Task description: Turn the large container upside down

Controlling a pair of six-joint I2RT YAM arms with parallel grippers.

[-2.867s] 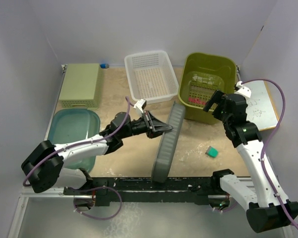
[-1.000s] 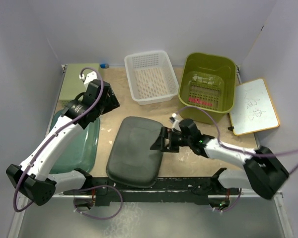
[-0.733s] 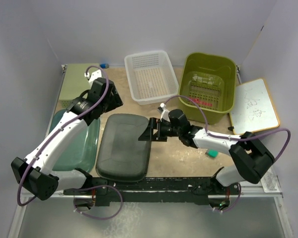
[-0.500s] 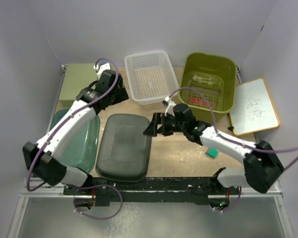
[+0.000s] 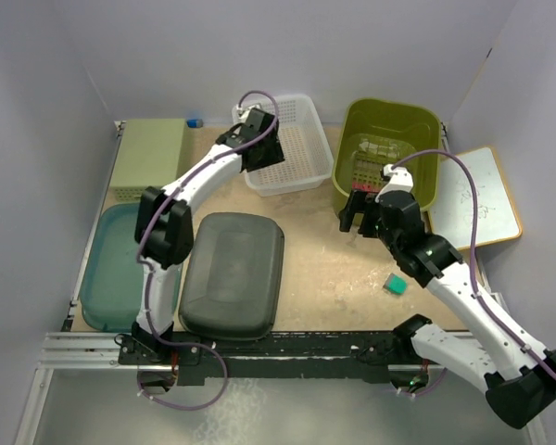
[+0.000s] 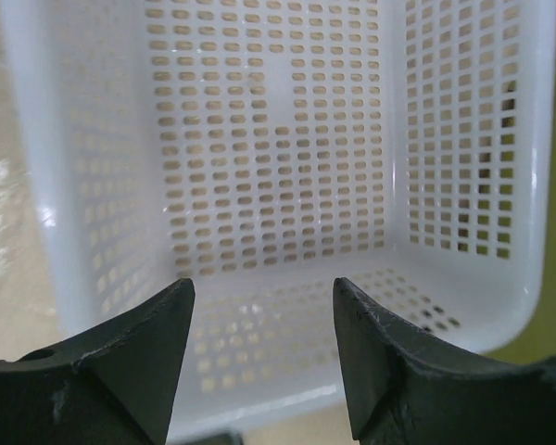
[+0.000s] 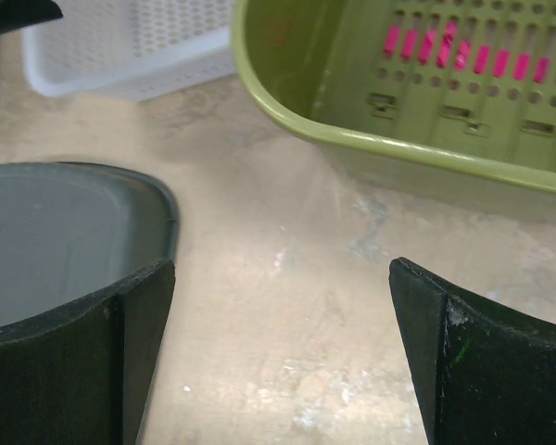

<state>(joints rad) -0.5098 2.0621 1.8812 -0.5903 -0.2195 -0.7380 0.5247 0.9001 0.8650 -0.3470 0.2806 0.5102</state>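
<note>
The large container point(image 5: 233, 275), dark grey with rounded corners, lies flat with its bottom facing up at the table's front, left of centre. Its corner also shows in the right wrist view point(image 7: 65, 232). My left gripper point(image 5: 263, 151) hangs open over the near rim of the white basket point(image 5: 280, 141), far from the container; between its fingers point(image 6: 259, 306) there is only the basket's perforated floor point(image 6: 278, 167). My right gripper point(image 5: 355, 211) is open and empty above bare table point(image 7: 280, 278), between the container and the green bin point(image 5: 389, 162).
A light green box point(image 5: 150, 158) stands at the back left, a teal tray point(image 5: 119, 264) beside the container's left side. A small teal block point(image 5: 396, 285) lies under the right arm. A whiteboard point(image 5: 477, 197) lies at the right edge. The green bin's wall point(image 7: 398, 102) is close ahead of the right gripper.
The container went from standing on edge to lying flat, bottom up. The left arm swung from beside it back to the white basket. The right gripper drew away from it toward the green bin.
</note>
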